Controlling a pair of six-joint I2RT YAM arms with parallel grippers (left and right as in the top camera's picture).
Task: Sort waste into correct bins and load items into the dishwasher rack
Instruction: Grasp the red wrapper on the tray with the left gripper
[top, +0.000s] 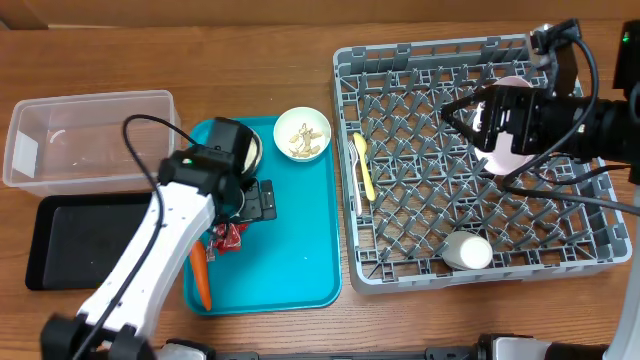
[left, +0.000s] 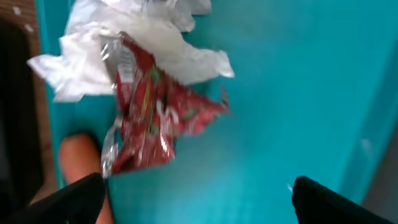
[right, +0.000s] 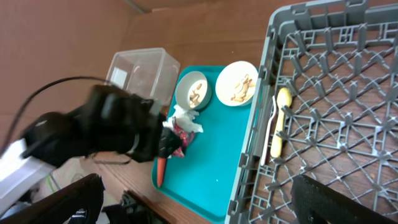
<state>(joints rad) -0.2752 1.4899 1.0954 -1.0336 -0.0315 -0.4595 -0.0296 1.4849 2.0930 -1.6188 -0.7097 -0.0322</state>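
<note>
You are in the waste-sorting step. Your left gripper (left: 199, 208) hangs with jaws spread wide just above the red crinkled wrapper (left: 155, 118), which lies on the teal tray (left: 286, 93) against the crumpled white paper (left: 124, 50), with the carrot (left: 78, 155) beside it. Next, I judge, you should drop straight down, pinch the wrapper alone, and carry it left to the clear tub (top: 100, 140) or the black tray (top: 80, 240). Your right gripper (top: 460, 112), jaws apart and holding nothing, hovers over the dishwasher rack (top: 430, 230) near the plate (top: 508, 158). Everything sits on a flat wooden table (top: 300, 40).

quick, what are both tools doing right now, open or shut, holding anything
left tool: open, holding nothing, wrapper just ahead of it
right tool: open, holding nothing
</note>
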